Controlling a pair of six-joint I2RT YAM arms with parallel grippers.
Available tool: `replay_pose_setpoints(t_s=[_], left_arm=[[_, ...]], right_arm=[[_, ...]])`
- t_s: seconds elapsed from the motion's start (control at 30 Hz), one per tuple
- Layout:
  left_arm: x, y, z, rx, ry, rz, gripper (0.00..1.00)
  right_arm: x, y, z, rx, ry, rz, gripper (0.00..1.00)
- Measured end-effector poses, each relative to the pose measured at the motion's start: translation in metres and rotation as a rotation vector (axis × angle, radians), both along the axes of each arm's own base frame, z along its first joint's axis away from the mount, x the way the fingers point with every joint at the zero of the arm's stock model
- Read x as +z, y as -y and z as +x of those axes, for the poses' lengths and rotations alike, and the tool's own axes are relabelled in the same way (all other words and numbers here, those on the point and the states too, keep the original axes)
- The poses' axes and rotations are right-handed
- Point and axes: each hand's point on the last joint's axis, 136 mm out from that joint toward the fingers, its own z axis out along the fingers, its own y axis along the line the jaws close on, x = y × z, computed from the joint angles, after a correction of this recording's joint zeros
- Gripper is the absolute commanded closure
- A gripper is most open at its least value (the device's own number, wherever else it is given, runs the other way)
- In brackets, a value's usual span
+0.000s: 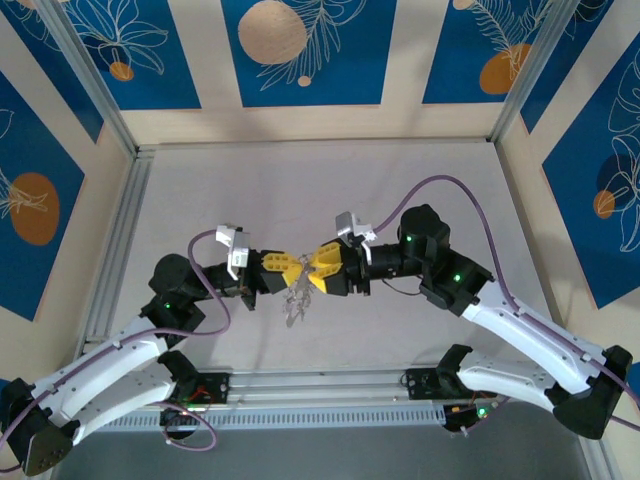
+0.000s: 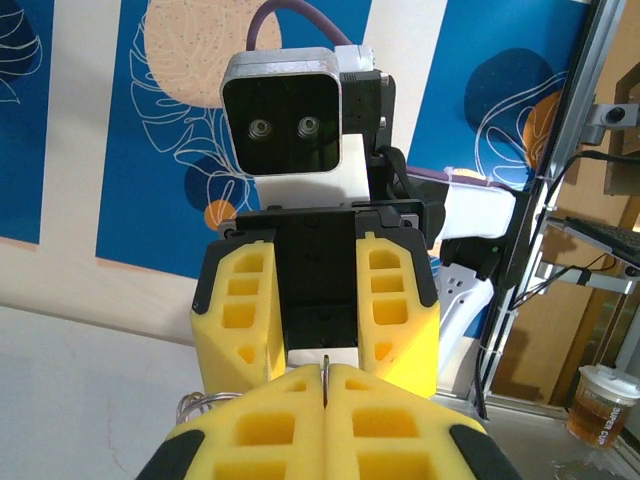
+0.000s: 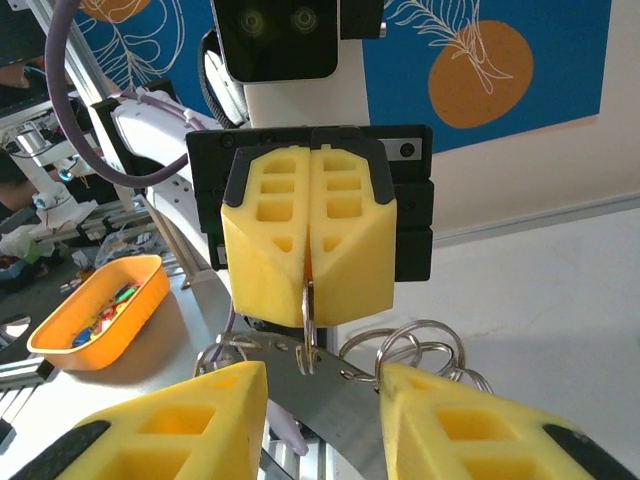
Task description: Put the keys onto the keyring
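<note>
1. The left end effector (image 3: pixel 308 298) is being held fully closed. Its two yellow fingers (image 3: pixel 265 235) are being pressed flat together with no gap.
2. A thin silvery wire of the keyring (image 3: pixel 309 335) is being pinched in that seam. It is being seen edge-on from the right wrist, sticking out past the fingertips.
3. The right end effector (image 3: pixel 322 378) is being held partly open, tip to tip with the left one, its fingers standing well apart.
4. A flat grey metal piece (image 3: pixel 330 405) is being seen in that gap and appears to pass beyond the fingertips. Whether it is being clamped or is just lying there cannot be told.
5. More wire loops (image 3: pixel 420 345) are being seen just beside one finger of the right end effector, overlapping one another.
6. From above, the keys (image 1: pixel 296 305) are being seen as a small silvery cluster hanging right below the point where the two end effectors meet, over the pale surface (image 1: pixel 300 190). Contact with the surface cannot be told.
7. An orange tray (image 3: pixel 130 330) with small coloured items is being seen off to the side, well apart from the keyring.
</note>
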Motion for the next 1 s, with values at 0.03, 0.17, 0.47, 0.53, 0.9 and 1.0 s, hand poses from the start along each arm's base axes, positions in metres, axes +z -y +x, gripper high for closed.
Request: replay_pose_setpoints(t_s=[0.03, 0.17, 0.47, 0.53, 0.9, 1.0], left_arm=[[0.000, 0.000, 0.000, -0.001, 0.000, -0.001, 1.00], [0.002, -0.001, -0.001, -0.004, 0.001, -0.010, 1.00], [-0.003, 0.002, 0.002, -0.002, -0.012, -0.007, 1.00], [-0.002, 0.001, 0.002, -0.002, -0.009, -0.011, 1.00], [-0.008, -0.003, -0.002, 0.024, -0.016, 0.086, 0.63], [0.007, -0.013, -0.008, 0.059, 0.034, 0.118, 0.63]], right_arm=[[0.000, -0.001, 0.000, 0.002, 0.000, 0.002, 0.67], [0.004, -0.002, 0.000, 0.006, 0.003, 0.017, 0.72], [0.001, -0.008, 0.002, 0.026, -0.016, 0.017, 0.95], [0.002, -0.008, 0.001, 0.028, -0.015, 0.019, 1.00], [-0.007, 0.000, 0.007, -0.048, 0.010, -0.111, 1.00], [0.002, 0.003, 0.015, -0.096, 0.028, -0.176, 1.00]])
